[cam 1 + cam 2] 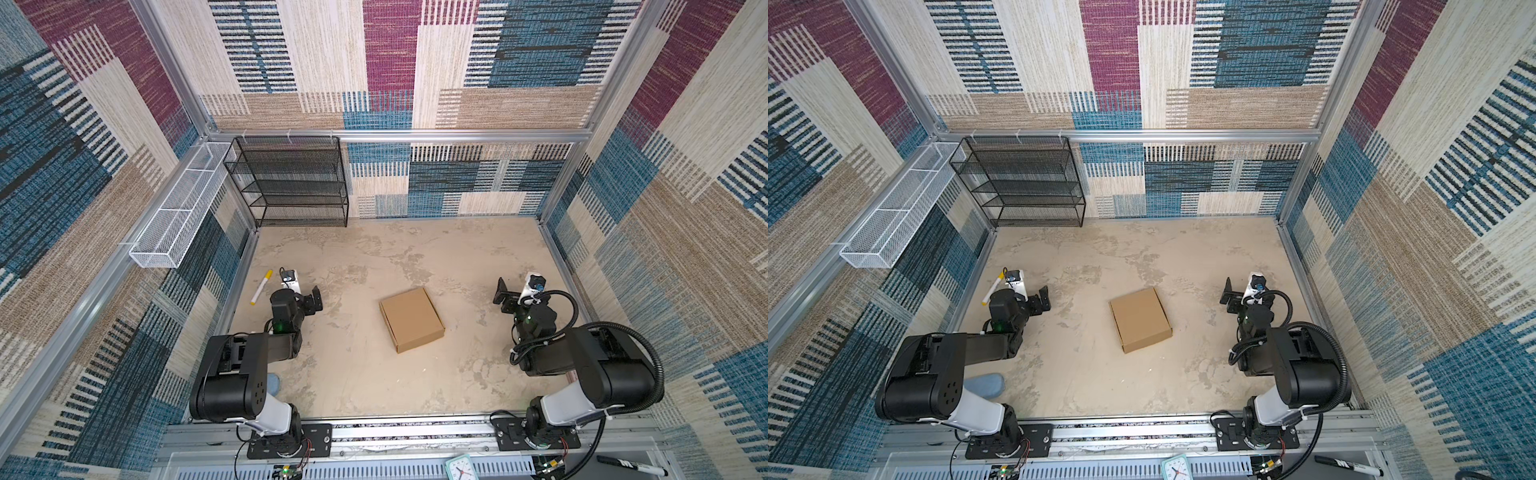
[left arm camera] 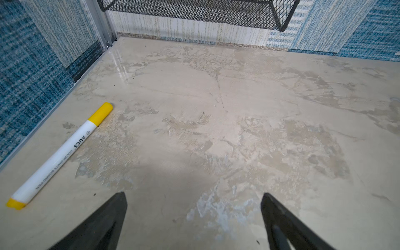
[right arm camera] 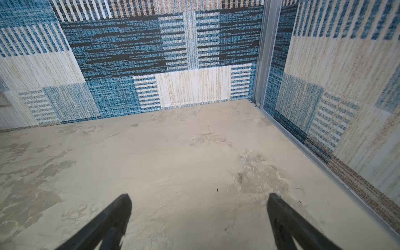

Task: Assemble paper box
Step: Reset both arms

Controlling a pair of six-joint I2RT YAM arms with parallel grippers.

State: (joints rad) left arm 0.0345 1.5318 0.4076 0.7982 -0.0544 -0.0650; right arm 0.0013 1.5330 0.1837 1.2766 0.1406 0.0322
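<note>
Fingers (image 2: 104, 223) of the left gripper (image 2: 192, 194), black and tapered, stood spread wide over the mottled beige tabletop (image 2: 216, 108) and held nothing. The matching fingers (image 3: 108, 223) of the right gripper (image 3: 199, 194) were likewise spread wide over bare tabletop, near the right wall.

The plain brown, shallow, square corrugated-cardboard paper box (image 1: 411, 318) lay near the middle of the table in both top views (image 1: 1140, 318). It sat between the two arms, well apart from both grippers and turned slightly askew to the table edges. Its lid lay flat and closed, so its interior was hidden.

A white whiteboard marker (image 2: 62, 151) with a yellow cap and yellow end lay flat on the tabletop near the left wall, just beside the left gripper (image 1: 311, 301) in a top view.

A black wire-mesh shelf rack (image 1: 291, 183) of several tiers stood against the back wall at its left end. A long white wire-mesh basket (image 1: 178, 208), divided into compartments, hung along the left wall. Through the mesh of both, only the patterned wall covering showed.
</note>
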